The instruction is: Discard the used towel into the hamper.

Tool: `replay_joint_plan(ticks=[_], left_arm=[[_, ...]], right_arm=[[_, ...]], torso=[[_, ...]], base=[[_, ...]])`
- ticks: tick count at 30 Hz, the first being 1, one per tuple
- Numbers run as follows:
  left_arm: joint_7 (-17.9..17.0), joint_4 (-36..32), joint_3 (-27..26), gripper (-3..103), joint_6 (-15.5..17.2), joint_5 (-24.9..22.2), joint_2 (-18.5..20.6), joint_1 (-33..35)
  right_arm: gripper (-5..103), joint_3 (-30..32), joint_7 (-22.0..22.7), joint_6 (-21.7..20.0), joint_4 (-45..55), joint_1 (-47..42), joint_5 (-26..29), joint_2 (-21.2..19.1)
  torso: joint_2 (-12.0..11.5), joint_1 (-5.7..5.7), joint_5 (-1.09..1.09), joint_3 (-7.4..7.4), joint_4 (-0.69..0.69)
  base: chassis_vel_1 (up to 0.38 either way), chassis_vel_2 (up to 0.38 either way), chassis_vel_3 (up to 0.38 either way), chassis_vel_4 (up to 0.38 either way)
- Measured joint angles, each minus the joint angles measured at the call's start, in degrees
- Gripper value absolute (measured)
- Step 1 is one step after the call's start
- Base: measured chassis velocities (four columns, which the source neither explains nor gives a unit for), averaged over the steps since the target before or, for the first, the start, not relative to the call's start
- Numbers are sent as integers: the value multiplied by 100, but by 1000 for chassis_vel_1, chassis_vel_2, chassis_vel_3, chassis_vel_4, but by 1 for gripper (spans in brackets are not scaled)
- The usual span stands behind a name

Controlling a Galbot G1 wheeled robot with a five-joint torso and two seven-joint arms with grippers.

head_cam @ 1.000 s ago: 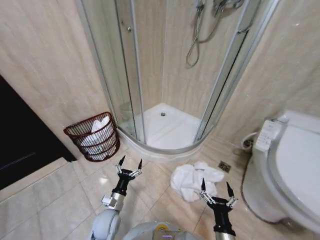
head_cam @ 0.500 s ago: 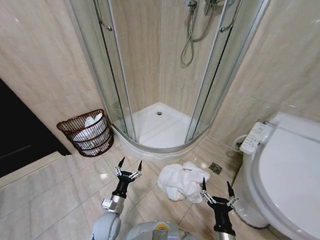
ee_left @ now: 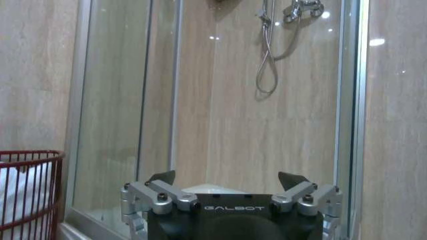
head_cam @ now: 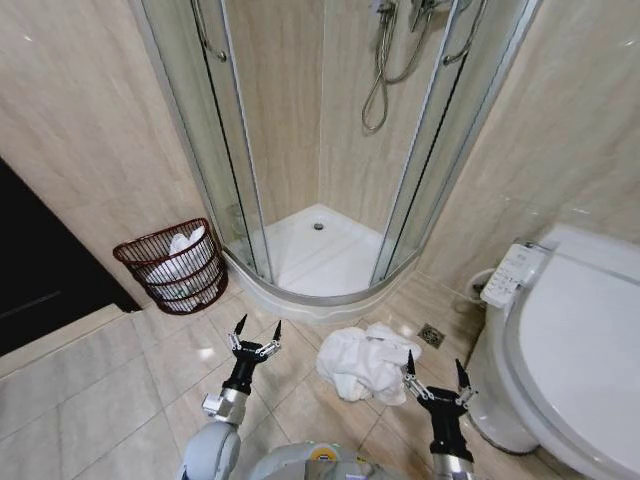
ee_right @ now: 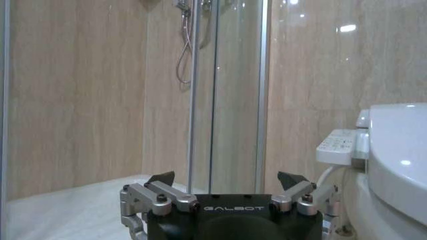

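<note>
Evidently unclaimed, the crumpled white cloth towel [head_cam: 367,362] lies at nine o'clock from the spread-fingered right gripper [head_cam: 434,372], while the equally splayed left gripper [head_cam: 257,332] idles, the reddish-brown slatted round hamper [head_cam: 172,268] at its ten o'clock.

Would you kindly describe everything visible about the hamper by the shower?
The hamper is a small round basket of reddish-brown open slats, tapering slightly toward its base. It stands upright on the tiled floor, in the corner between the beige wall and the glass shower enclosure. White cloth already lies inside, showing above the rim and through the slats. Neither end effector touches it; the left end effector is the closer one.
</note>
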Motion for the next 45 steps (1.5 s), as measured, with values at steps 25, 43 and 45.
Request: replay_joint_plan(ticks=[25, 43, 45], left_arm=[[13, 248, -37, 100, -37, -159, 91, -109], [-13, 415, -19, 100, -109, -321, 69, -228], [-35, 436, -36, 100, -121, -314, 50, -248]], right_arm=[[100, -79, -180, -444, -264, 305, 74, 30], [100, 284, -1164, -1229, -516, 400, 624, -65], [100, 479, -1594, -1550, -564, 411, 874, -152]], torso=[[0, 0, 0, 0, 0], [0, 1, 1, 0, 0], [0, 1, -1, 0, 0]], base=[[-34, 20, 20, -22], [-32, 48, 39, -25], [0, 0, 0, 0]])
